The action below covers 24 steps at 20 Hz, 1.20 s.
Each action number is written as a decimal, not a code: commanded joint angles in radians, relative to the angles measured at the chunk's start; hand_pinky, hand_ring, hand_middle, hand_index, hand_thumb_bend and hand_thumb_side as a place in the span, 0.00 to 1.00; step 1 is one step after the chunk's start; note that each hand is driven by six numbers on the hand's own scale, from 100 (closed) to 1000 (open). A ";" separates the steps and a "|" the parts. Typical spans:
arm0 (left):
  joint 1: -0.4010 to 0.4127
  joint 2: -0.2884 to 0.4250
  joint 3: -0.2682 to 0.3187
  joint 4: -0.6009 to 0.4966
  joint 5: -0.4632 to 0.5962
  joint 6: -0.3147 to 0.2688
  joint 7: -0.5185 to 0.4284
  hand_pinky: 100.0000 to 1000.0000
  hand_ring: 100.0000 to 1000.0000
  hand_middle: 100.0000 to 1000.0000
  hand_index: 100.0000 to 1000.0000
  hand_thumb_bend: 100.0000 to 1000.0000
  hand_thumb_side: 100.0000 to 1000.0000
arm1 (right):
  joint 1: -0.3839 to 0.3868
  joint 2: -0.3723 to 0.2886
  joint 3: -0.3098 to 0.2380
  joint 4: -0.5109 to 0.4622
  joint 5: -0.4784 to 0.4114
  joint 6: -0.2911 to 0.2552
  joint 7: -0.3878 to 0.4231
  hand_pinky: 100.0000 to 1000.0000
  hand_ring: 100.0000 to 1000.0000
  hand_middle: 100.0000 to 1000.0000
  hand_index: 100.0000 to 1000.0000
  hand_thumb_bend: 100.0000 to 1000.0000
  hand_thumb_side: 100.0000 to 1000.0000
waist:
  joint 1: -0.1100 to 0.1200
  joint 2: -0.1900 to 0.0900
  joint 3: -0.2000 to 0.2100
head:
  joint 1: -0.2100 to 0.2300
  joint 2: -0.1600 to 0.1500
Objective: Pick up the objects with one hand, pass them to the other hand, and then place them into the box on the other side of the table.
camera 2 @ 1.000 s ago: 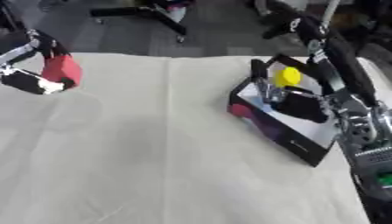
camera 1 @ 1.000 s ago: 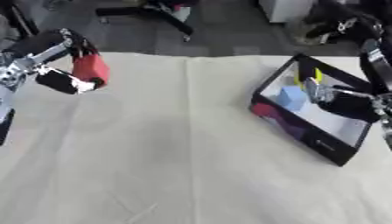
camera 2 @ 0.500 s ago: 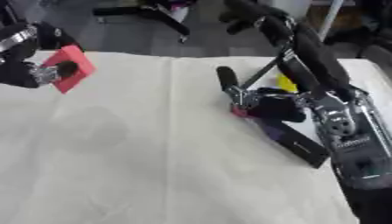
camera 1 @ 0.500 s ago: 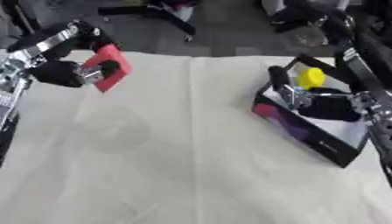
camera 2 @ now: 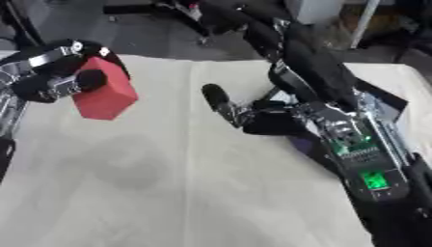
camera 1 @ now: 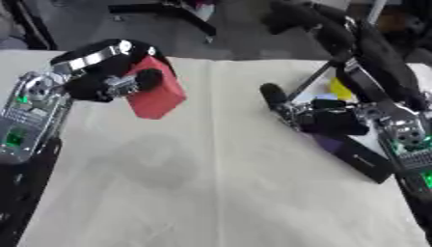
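A red block (camera 1: 156, 94) hangs in the air over the left part of the cloth-covered table, with my left hand (camera 1: 110, 79) shut on it, fingers curled over its top and left side. My right hand (camera 1: 317, 116) is out over the table's middle right, in front of the black box (camera 1: 358, 154), with fingers stretched toward the left and nothing in them. The box is largely hidden behind my right arm; something yellow (camera 1: 339, 89) shows inside it.
A cream cloth (camera 1: 211, 193) covers the table, with the block's shadow below my left hand. Office chair bases stand on the dark floor beyond the far edge.
My left hand has carried the red block rightward and inward. My right hand has moved from above the box and reached left across the table toward the block.
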 commanded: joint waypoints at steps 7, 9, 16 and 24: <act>-0.052 -0.037 -0.019 -0.001 0.054 0.062 -0.021 0.60 0.38 0.28 0.43 0.00 0.60 | -0.028 0.003 0.023 -0.020 0.069 -0.008 -0.010 0.81 0.74 0.79 0.98 0.13 0.11 | -0.002 -0.018 0.002 | -0.005 0.008; -0.057 -0.045 -0.016 0.006 0.056 0.074 -0.005 0.60 0.38 0.28 0.43 0.00 0.60 | -0.028 0.006 0.028 -0.020 0.071 -0.006 -0.004 0.81 0.74 0.79 0.98 0.13 0.12 | -0.002 -0.017 0.001 | -0.006 0.007; -0.082 -0.069 -0.003 0.029 0.060 0.117 0.087 0.60 0.38 0.29 0.43 0.00 0.60 | -0.032 0.013 0.045 -0.020 0.073 -0.004 0.042 0.83 0.77 0.82 1.00 0.16 0.17 | -0.004 -0.018 0.000 | -0.008 0.000; -0.101 -0.091 -0.011 0.028 0.062 0.141 0.166 0.61 0.39 0.29 0.44 0.00 0.60 | -0.042 0.025 0.042 -0.020 0.104 0.020 0.051 0.83 0.77 0.83 1.00 0.19 0.18 | -0.005 -0.018 0.000 | -0.011 -0.004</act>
